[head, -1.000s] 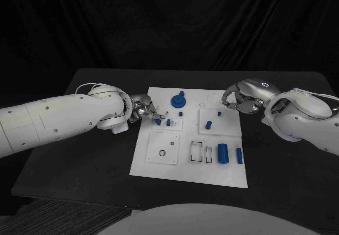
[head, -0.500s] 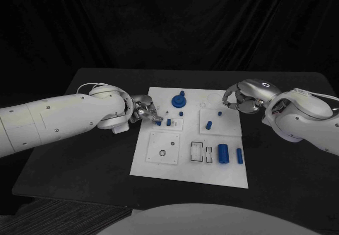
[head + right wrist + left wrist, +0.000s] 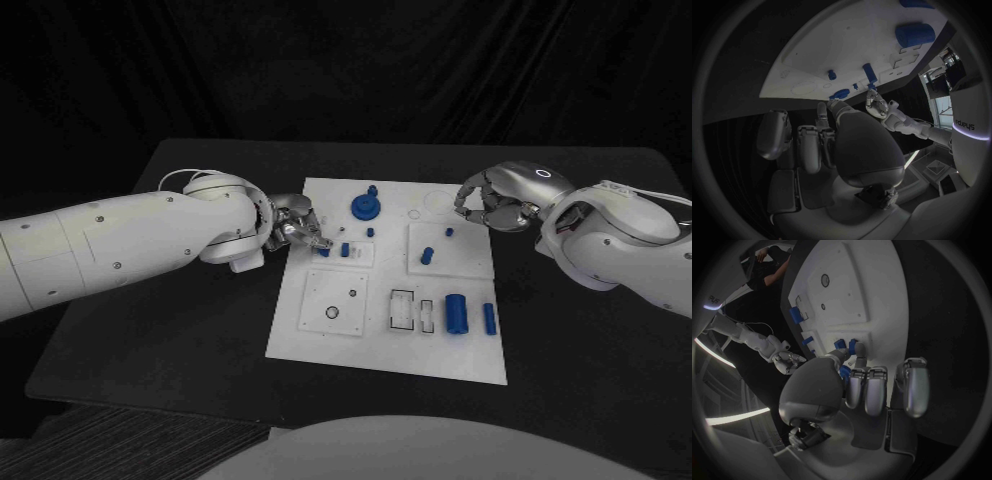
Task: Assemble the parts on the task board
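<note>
I see the task board [image 3: 389, 345] lying at the centre of the black table [image 3: 173, 340], its long side running from six toward twelve o'clock. Near its twelve o'clock end stands a round blue part with a peg [image 3: 366, 205]; toward four o'clock a thick blue cylinder [image 3: 456, 312] lies beside a slimmer blue bar [image 3: 489, 318]. Two small blue parts [image 3: 333, 249] sit at about ten o'clock, right at my left hand [image 3: 296, 228], whose fingertips [image 3: 856, 351] are down at those pieces; whether it grips one I cannot tell. My right hand [image 3: 493, 203] hovers over the board's two o'clock corner, fingers curled in, nothing visibly in them.
</note>
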